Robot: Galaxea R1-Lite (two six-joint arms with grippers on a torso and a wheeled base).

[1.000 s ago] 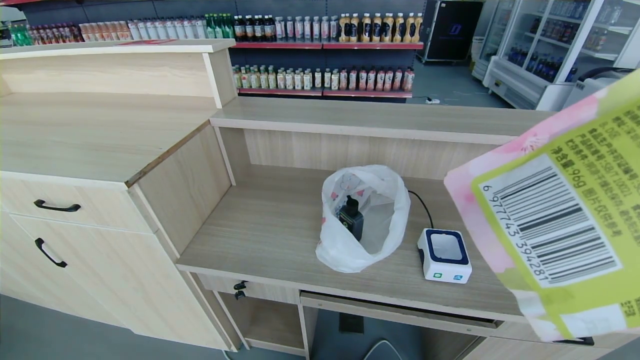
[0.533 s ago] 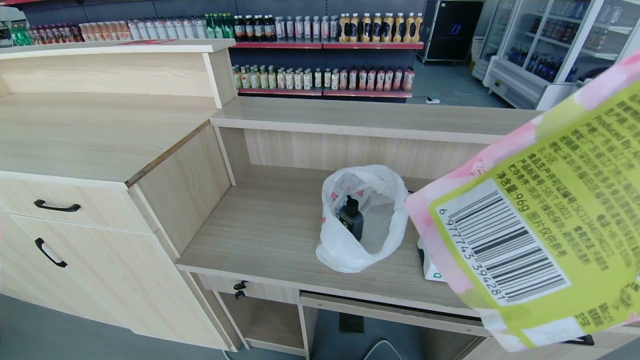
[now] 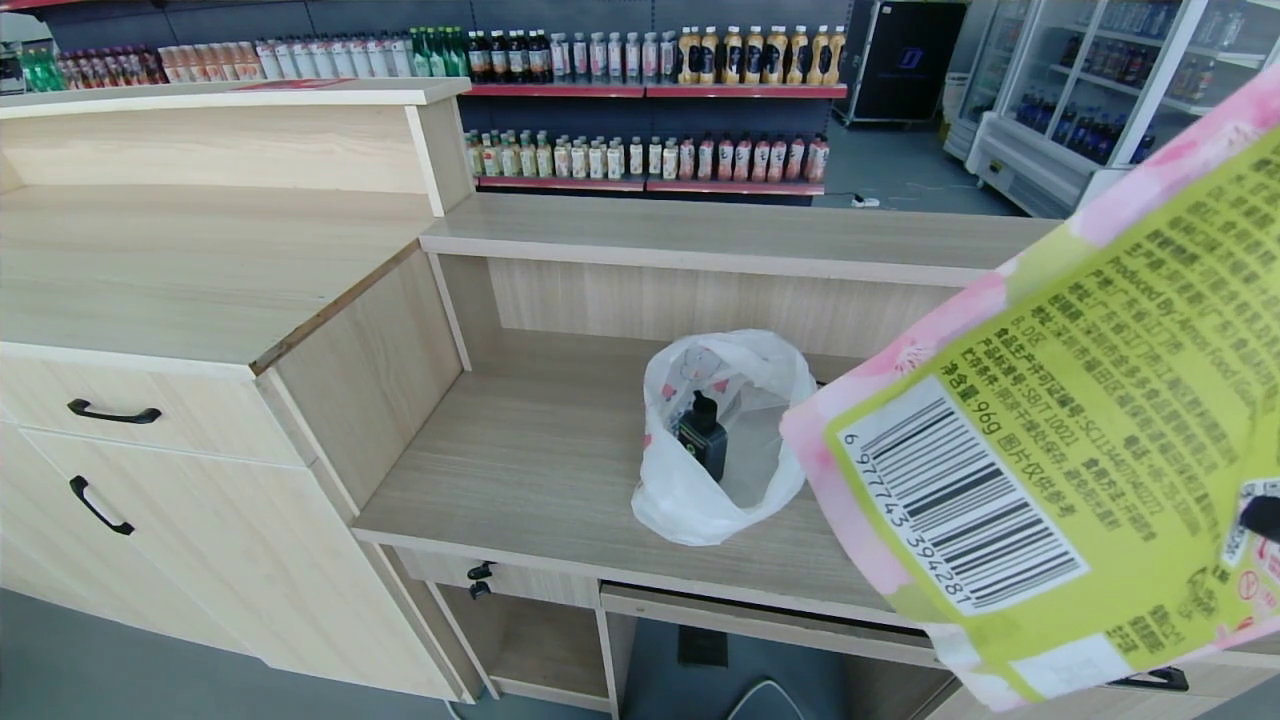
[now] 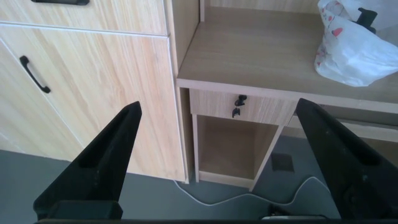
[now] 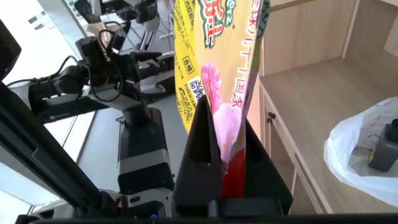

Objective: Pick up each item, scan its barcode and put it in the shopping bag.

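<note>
i'm looking into a shop: long red shelves of bottled drinks (image 3: pixel 640 70) line the back wall, glass-door fridges (image 3: pixel 1100 80) stand off to the right, and a pale wooden checkout counter (image 3: pixel 540 450) fills the foreground.

on the counter's lower desk sits a white, thin plastic shopping bag (image 3: pixel 720 440) with its mouth open upward. a dark bottle with a black cap (image 3: pixel 703 440) stands upright inside it.

my right gripper (image 5: pixel 224 115) is clamped on a flat pink and lime-green snack packet (image 3: pixel 1060 450), pinching it at one edge. the packet hangs in the air, tilted, close to the head camera on the right. its back panel with the printed barcode faces the camera. the packet's near corner overlaps the right rim of the bag in the head view, but it is raised well above the desk and not in the bag.

from the right wrist i see the packet's printed side between the fingers, with the bag (image 5: pixel 367 155) and the bottle (image 5: pixel 384 149) down on the desk beyond.

my left gripper (image 4: pixel 217 102) is spread wide with nothing in it. it sits low in front of the counter, facing the small locked drawer under the desk edge, and the bag (image 4: pixel 354 50) is up on the desk.
</note>
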